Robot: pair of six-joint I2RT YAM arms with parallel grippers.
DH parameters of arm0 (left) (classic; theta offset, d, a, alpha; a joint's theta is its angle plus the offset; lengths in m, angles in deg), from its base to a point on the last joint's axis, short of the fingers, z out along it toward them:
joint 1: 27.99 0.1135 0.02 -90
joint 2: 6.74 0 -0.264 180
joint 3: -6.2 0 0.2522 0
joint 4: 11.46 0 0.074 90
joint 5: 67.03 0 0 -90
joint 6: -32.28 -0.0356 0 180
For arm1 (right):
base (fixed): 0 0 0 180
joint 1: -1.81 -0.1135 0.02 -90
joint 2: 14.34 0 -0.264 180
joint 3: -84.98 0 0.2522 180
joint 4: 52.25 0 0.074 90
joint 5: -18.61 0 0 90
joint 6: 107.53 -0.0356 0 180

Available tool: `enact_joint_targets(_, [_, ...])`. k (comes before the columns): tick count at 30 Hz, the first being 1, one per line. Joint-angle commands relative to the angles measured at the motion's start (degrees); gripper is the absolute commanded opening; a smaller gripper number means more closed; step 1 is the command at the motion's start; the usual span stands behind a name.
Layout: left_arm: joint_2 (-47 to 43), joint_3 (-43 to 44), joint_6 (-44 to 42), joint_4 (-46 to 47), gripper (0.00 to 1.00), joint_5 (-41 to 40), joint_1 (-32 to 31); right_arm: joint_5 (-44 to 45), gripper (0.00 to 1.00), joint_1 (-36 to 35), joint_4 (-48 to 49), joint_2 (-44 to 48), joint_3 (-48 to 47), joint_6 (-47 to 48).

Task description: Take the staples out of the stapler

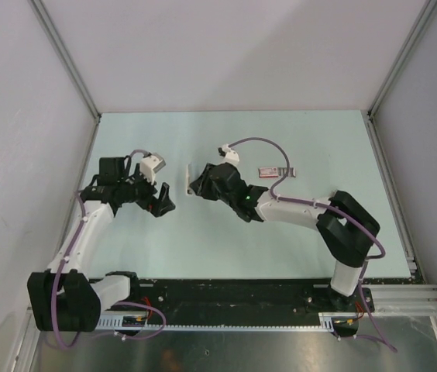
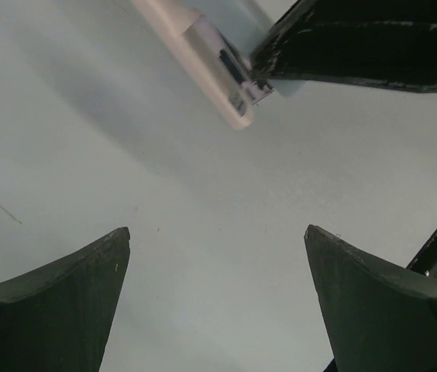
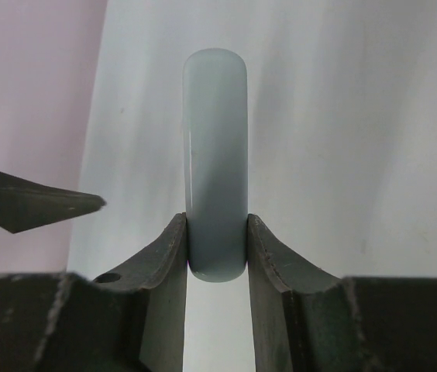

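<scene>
- The stapler (image 3: 215, 155), a small pale body with rounded ends, sits clamped between the fingers of your right gripper (image 3: 216, 225). Its near end is pinched just inside the fingertips, and the rest juts forward past the fingertips.
- Judged by its look, it is light and rigid, with a smooth, glossy shell. Expect it to slip or twist under a side load, so grip across the flat sides, not the rounded edge.
- The free end, seen from the left wrist, shows a clear window with a dark slot and a metal nose. That is likely where the staples come out, though you cannot tell from here whether any are inside.
- Treat the staples as a thin, brittle strip that snaps or scatters if pinched hard.
- Your right gripper is partly closed, both pads pressed on the stapler's sides, and it appears to hold the stapler clear of the table (image 1: 226, 248).
- Your left gripper (image 2: 217, 232) has its fingers spread wide and holds nothing. The stapler's nose hangs just ahead of it, not yet between its fingertips.
- A red and grey piece (image 1: 276, 172) lies on the table behind the right gripper, well apart from both tools.
</scene>
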Motion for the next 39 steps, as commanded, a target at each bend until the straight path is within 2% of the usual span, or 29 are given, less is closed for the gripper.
enact_joint_targets(1, [2.22, -0.78, -5.88, -0.36, 0.99, 6.69, 0.47, -2.60, 0.00, -1.73, 8.50, -3.38, -3.99, -4.31])
enact_joint_targets(8, [6.09, -1.67, -8.93, -0.35, 0.99, 7.68, 0.47, -5.73, 0.00, -3.16, 12.03, -6.79, -4.30, -8.46])
enact_joint_targets(15, [9.34, -2.11, -13.14, -0.33, 0.92, 6.65, 3.62, -8.05, 0.00, -3.39, 12.90, -7.24, -4.30, -10.14])
enact_joint_targets(26, [9.22, -1.69, -14.41, -0.26, 0.87, 8.37, 4.86, -10.28, 0.00, -4.91, 14.22, -8.10, -4.30, -11.96])
enact_joint_targets(29, [9.69, -1.88, -14.75, -0.27, 0.81, 8.53, 4.86, -10.63, 0.00, -5.37, 14.61, -8.06, -4.30, -12.47])
enact_joint_targets(39, [7.61, -5.00, -17.77, -0.24, 0.51, 6.52, 4.93, -10.96, 0.00, -5.45, 13.66, -7.78, -4.30, -12.21])
